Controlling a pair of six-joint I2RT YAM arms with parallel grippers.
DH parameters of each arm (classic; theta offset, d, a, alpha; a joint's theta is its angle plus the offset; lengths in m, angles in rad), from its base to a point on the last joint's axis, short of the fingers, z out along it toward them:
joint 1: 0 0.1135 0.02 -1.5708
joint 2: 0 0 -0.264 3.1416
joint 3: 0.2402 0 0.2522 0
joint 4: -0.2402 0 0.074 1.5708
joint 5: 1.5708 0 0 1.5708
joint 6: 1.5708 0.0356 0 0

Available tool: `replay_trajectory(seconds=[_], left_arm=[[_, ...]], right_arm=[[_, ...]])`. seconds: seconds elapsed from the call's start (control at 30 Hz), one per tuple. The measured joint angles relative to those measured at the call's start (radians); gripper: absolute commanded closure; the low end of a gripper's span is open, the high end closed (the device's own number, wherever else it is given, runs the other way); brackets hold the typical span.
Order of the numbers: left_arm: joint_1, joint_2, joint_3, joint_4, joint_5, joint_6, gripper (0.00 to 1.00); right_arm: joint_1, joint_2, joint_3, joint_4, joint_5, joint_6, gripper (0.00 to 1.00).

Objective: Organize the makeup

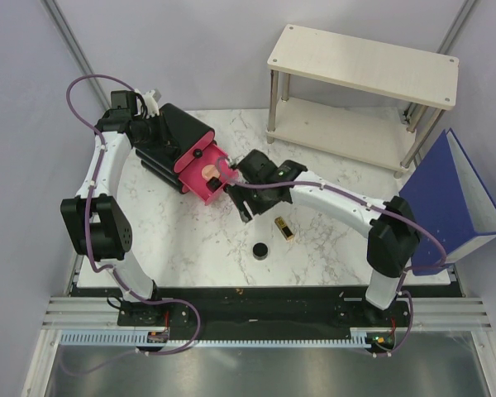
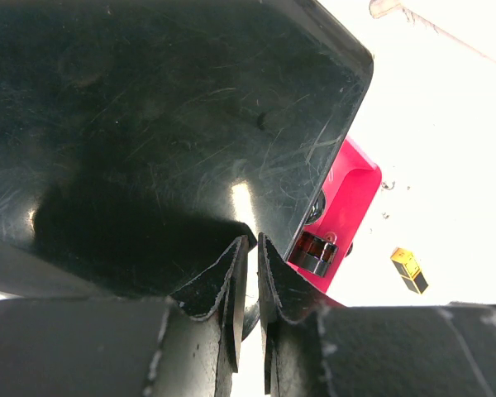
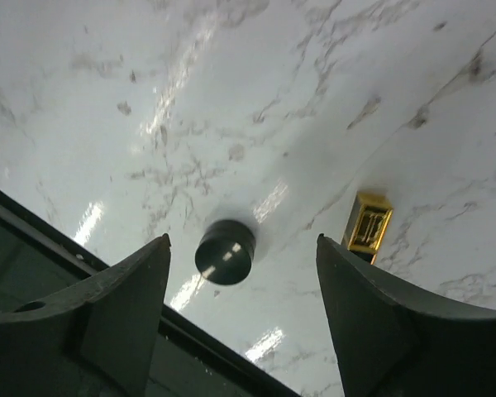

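Top external: left gripper [image 2: 252, 248] pinched on black box [image 1: 169, 136]; right gripper [image 1: 238, 198] open, empty, beside pink drawer [image 1: 200, 174]. Risk: nudging it spills contents; lipstick [image 1: 284, 228], black compact [image 1: 260, 250] remain out.

Your white marble table [image 1: 314, 248] has a gold-and-black lipstick [image 1: 283, 228] lying flat just right of center, with a round black compact [image 1: 260, 249] near it at 7 o'clock. The black box [image 1: 178, 145] with its pink drawer pulled out sits at 10 o'clock. A white two-tier shelf [image 1: 364, 66] stands at 1 o'clock, and a blue binder [image 1: 450, 194] leans at the 3 o'clock edge.
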Motion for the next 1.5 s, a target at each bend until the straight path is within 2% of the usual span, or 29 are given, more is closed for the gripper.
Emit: replay_trajectory(seconds=[0.17,0.3,0.47,0.57,0.6,0.7,0.73,0.83,0.93,1.17,1.5], left_arm=[[0.0,0.0,0.0,0.0,0.0,0.0,0.8],[0.0,0.0,-0.002,0.001,0.001,0.0,0.8],[0.0,-0.006,-0.013,0.011,0.003,0.0,0.8],[0.0,-0.01,-0.018,0.012,0.01,0.0,0.8],[0.0,-0.01,-0.019,0.011,0.016,0.0,0.8],[0.0,-0.01,-0.02,0.011,0.019,0.0,0.8],[0.0,-0.01,-0.02,0.011,0.02,0.0,0.8],[0.0,-0.011,-0.021,0.011,0.021,0.0,0.8],[0.0,-0.011,-0.021,0.011,0.021,0.0,0.8],[0.0,-0.011,-0.021,0.011,0.021,0.0,0.8],[0.0,-0.019,-0.03,0.012,0.021,0.0,0.8]], right_arm=[[0.089,0.015,-0.101,-0.072,-0.024,-0.021,0.15],[0.107,0.035,-0.16,-0.081,-0.047,-0.022,0.15],[0.102,0.085,-0.2,-0.067,-0.071,-0.021,0.17],[0.103,0.12,-0.208,-0.049,-0.08,-0.021,0.22],[0.103,0.132,-0.211,-0.04,-0.082,-0.021,0.24],[0.103,0.153,-0.212,-0.024,-0.088,-0.023,0.4],[0.103,0.157,-0.213,-0.02,-0.088,-0.026,0.55],[0.103,0.165,-0.211,-0.016,-0.087,-0.029,0.76],[0.103,0.166,-0.205,-0.017,-0.082,-0.027,0.8],[0.103,0.174,-0.119,-0.054,-0.043,-0.033,0.81],[0.088,0.237,0.278,-0.101,0.017,-0.091,0.8]])
